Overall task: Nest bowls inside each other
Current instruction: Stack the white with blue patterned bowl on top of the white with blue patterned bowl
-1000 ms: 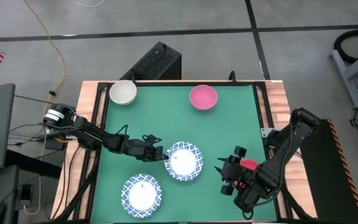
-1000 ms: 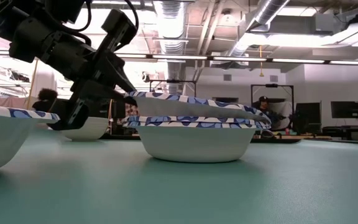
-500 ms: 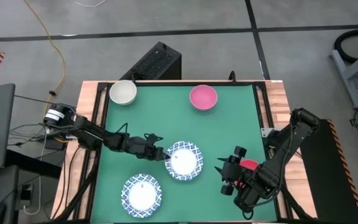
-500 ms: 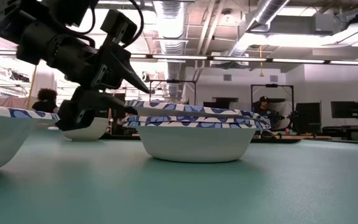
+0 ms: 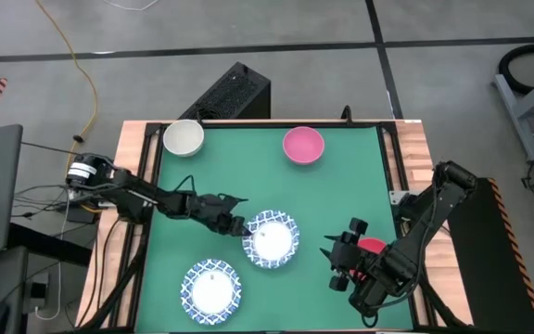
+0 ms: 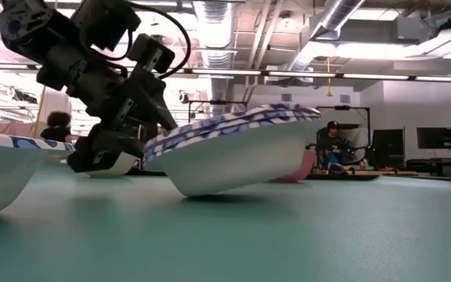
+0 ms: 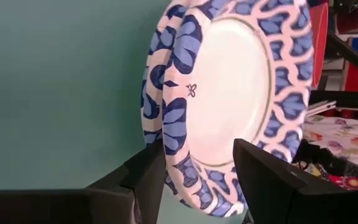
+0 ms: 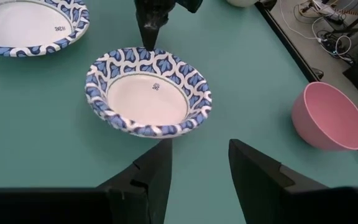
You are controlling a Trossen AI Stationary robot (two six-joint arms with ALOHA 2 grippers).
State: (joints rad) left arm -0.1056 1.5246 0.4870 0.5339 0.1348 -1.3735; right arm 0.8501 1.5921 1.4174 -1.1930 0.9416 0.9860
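Left gripper sits just beside the near rim of the blue-patterned stack, jaws spread wide with the rim between them, nothing clamped. Low view shows the stack tipped up on the side away from that gripper, so it isn't seated flat on the mat. Step in hand looks like release after nesting one patterned bowl into another.

Right gripper waits well off on the stack's far side, fingers parted, empty; red bowl just behind it.

Second patterned bowl, cream bowl and pink bowl are not yet nested.

Next: back left gripper clear of the rim, let stack settle, then fetch the second patterned bowl.
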